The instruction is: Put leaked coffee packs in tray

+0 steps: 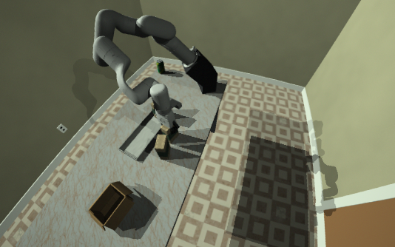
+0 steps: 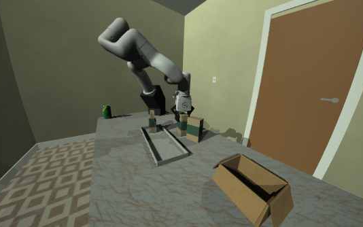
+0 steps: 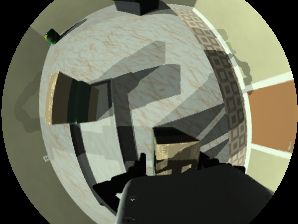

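Fingers of the gripper [image 2: 183, 117] stand spread, holding nothing, astride the middle coffee pack [image 2: 182, 124] beside the tray [image 2: 157, 158], seemingly placed to squeeze-test its flat sides.

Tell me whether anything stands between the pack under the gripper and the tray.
Nothing visible does. The pack under the open gripper stands right beside the tray's long wall. One other pack stands near the tray's far end, the third on the opposite side, close beside the tray.
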